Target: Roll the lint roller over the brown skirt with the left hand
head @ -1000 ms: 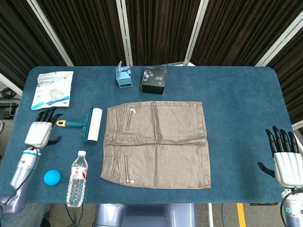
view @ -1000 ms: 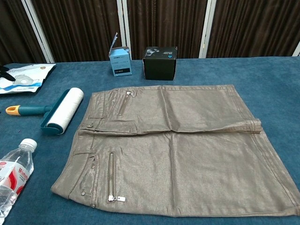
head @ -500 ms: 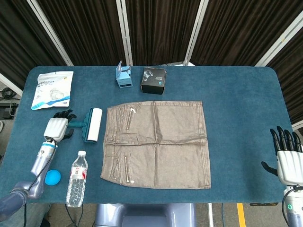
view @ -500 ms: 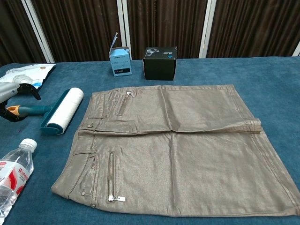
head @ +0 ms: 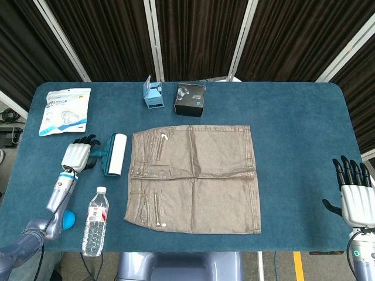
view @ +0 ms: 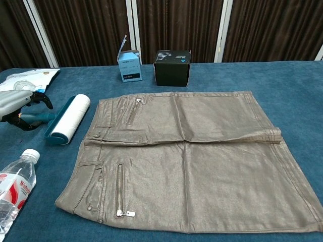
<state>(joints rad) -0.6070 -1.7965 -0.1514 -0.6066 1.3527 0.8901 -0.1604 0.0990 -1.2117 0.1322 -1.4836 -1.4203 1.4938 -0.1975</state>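
Note:
The brown skirt [head: 196,175] lies flat in the middle of the blue table, also seen in the chest view [view: 186,161]. Just left of its waistband lies the lint roller [head: 116,153], a white roll in a teal frame [view: 68,118] with its handle pointing left. My left hand [head: 77,157] sits over that handle, its dark fingers [view: 44,100] arched across it and still spread, and it hides the yellow handle tip. The roller rests on the table. My right hand [head: 354,196] hovers at the table's right edge, fingers apart, holding nothing.
A water bottle [head: 95,221] lies near the front left, with a blue ball [head: 69,219] beside my left forearm. A mask packet [head: 65,110] sits at the back left. A small blue box [head: 154,93] and a black box [head: 190,99] stand behind the skirt.
My left hand has moved right and away from the front edge, onto the roller's handle, covering its yellow tip. The roller and skirt have not moved. The right hand barely shifted.

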